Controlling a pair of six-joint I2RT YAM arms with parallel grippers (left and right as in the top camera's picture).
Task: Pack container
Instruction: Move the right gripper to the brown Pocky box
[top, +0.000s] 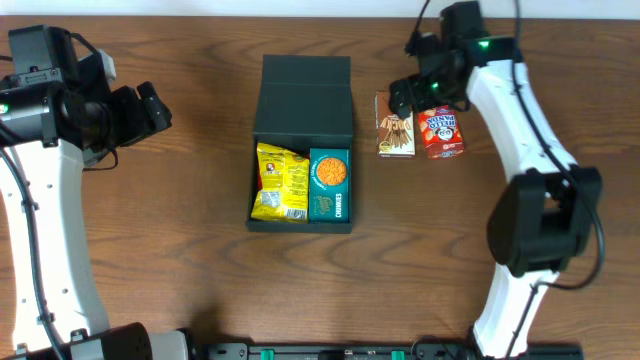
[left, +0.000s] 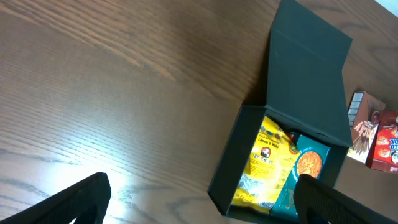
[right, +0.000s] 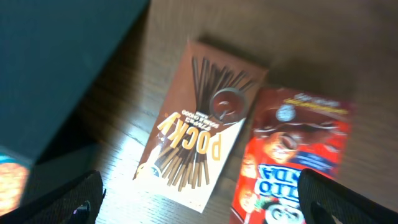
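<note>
The container (top: 305, 100) is set at the middle of the wooden table (top: 200, 270), with its flap lid lying open and flat toward the far edge. Its whole outline is given only by the overhead view. In the left wrist view the container (left: 309, 81) is seen at a slant, so that an outer side wall is shown. In the right wrist view only a dark slab of the container (right: 56, 68) is caught at the upper left.

The left gripper (top: 155, 110) is held well to the left of the container, above bare wood. Its fingers (left: 81, 199) are spread wide, with nothing between them. The right gripper (top: 412, 98) is held over the boxes on the container's right, and its fingers (right: 62, 202) are likewise parted and empty.

Inside the container a yellow snack bag (top: 281, 182) is laid on the left and a teal packet (top: 328, 184) on the right, side by side.

Near the container's right wall a brown Pocky box (top: 395, 125) and a red Hello Panda box (top: 441, 132) are laid flat next to each other. The Pocky lettering is made most legible in the right wrist view, though that picture is blurred.
</note>
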